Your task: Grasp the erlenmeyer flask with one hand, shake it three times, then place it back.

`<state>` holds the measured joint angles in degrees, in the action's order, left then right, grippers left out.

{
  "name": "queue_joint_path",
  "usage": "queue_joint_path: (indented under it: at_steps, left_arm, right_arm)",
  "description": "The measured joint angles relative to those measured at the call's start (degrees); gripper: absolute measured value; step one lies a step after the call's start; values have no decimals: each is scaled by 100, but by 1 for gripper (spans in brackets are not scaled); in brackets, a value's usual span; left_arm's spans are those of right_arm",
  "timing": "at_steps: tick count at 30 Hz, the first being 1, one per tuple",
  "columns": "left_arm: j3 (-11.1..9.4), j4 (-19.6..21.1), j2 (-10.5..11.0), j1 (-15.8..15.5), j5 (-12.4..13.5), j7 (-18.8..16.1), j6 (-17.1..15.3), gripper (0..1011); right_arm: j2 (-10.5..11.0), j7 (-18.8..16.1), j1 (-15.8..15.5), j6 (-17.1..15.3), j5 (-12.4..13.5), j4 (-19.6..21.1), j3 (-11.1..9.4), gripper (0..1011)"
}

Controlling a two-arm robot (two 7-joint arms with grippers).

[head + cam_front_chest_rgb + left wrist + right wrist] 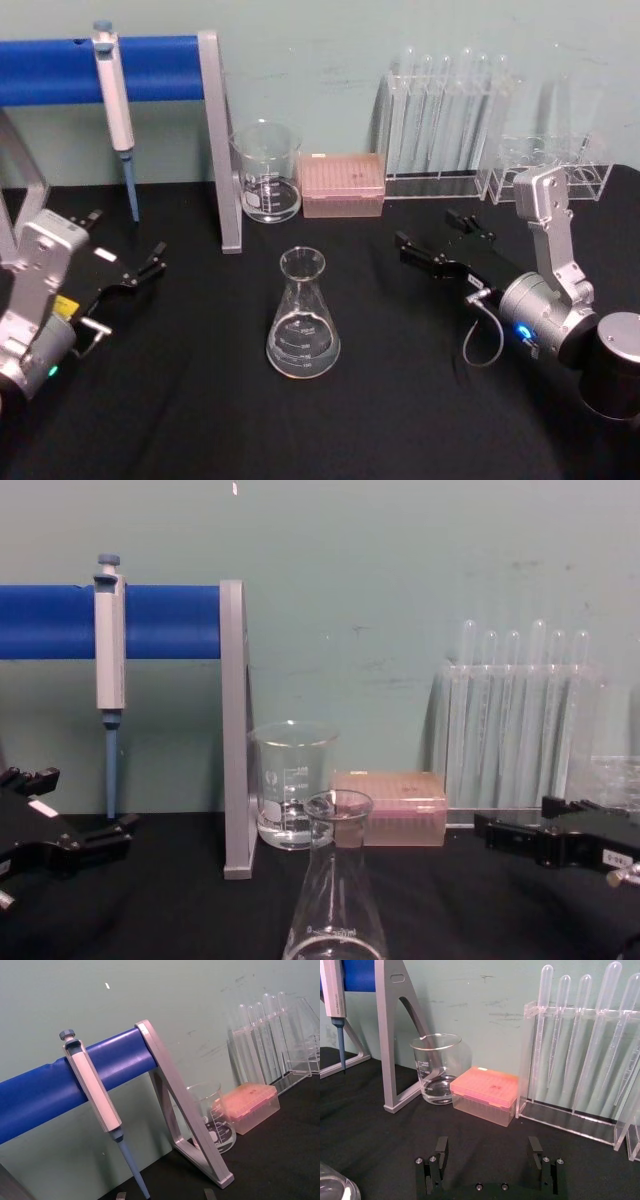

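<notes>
Gaping apart with nothing between them, the black fingers of the right gripper (pixel 432 242) hovered low over the black table (pixel 400 400), to the right of the erlenmeyer flask (pixel 303 330) and well apart from it. Behind those fingers sat a silver-grey cylindrical wrist and a looping grey cable. The left gripper (pixel 145 262) waited at the table's left edge, its thin black fingers also spread, holding nothing. The flask stood upright near the table's centre: clear glass, wide base narrowing to a round-rimmed neck, faint white marks, possibly a little liquid at the bottom. Behind it stood a straight-walled glass beaker (pixel 267 172) beside a pink tip box (pixel 342 185). The right wrist view showed clear test tubes upside down in an acrylic rack. The left wrist view showed a grey-and-blue pipette (pixel 97 1105) hung on a blue bar.
</notes>
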<state>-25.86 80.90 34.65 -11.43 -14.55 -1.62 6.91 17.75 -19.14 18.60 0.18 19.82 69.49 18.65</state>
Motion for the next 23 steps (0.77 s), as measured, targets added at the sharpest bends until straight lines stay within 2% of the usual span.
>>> queue_joint_path:
  at_steps: [23]
  left_arm:
    - [0,0,0,-1,0,0,0,1001]
  right_arm:
    - [-1,0,0,0,0,0,0,1000]
